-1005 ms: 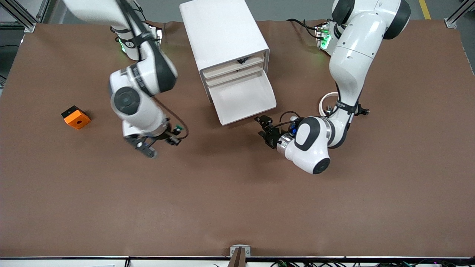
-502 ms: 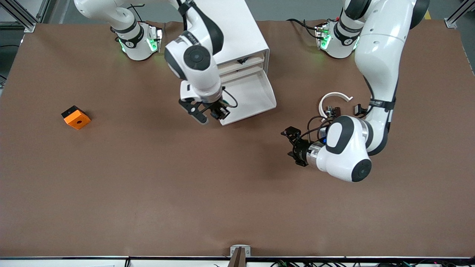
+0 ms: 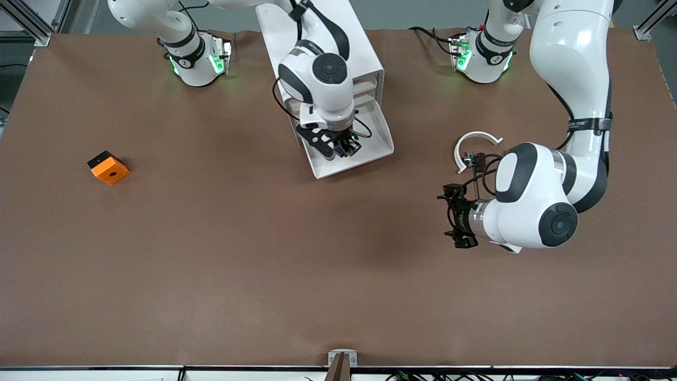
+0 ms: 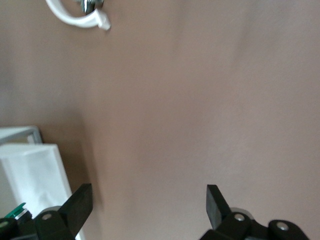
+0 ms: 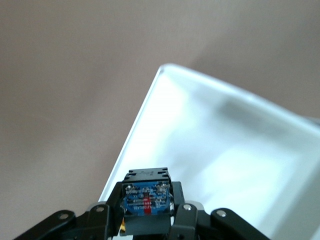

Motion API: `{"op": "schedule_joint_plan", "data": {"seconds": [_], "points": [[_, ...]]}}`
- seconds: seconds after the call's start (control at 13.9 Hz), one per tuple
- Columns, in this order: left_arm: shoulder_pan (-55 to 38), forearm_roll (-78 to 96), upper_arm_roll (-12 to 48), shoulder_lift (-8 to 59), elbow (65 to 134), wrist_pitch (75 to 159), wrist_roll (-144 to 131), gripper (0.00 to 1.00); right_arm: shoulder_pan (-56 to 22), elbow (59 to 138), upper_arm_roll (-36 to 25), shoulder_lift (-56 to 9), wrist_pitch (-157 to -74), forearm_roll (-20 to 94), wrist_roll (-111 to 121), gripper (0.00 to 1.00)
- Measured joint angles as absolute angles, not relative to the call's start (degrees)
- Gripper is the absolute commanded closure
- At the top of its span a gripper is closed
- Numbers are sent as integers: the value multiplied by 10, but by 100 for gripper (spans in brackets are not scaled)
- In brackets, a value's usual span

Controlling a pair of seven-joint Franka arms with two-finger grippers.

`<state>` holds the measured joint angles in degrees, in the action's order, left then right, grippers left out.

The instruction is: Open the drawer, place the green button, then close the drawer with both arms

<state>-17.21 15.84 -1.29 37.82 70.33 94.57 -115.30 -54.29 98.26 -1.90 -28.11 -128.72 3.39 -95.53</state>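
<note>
The cabinet point(image 3: 317, 42) has its lowest drawer point(image 3: 385, 138) pulled open. The drawer also shows in the right wrist view point(image 5: 225, 145) and in the left wrist view point(image 4: 35, 172). My right gripper point(image 3: 344, 148) hangs over the open drawer, shut on the button point(image 5: 146, 197). The button's blue base faces the wrist camera, between the fingers of the right gripper point(image 5: 146, 214). My left gripper point(image 3: 456, 217) is open and empty over bare table, toward the left arm's end, apart from the drawer. In the left wrist view the gripper point(image 4: 147, 200) has its fingers point(image 4: 80, 200) wide apart.
A white arc point(image 3: 476, 138) with small black clips point(image 3: 473, 157) lies beside the left arm's gripper; the arc also shows in the left wrist view point(image 4: 75, 17). An orange cube point(image 3: 108, 167) lies toward the right arm's end.
My right arm has carried the button from the table near the orange cube's side to over the open drawer. My left gripper has drawn away from the drawer front toward the left arm's end.
</note>
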Motion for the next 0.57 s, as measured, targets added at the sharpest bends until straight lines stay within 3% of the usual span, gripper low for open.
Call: {"op": "schedule_joint_plan", "data": {"seconds": [0.57], "points": [[-171,100,-13,347,722,937,-911,0,-573,932,-21,-338,-1286,34,-978,100]]}}
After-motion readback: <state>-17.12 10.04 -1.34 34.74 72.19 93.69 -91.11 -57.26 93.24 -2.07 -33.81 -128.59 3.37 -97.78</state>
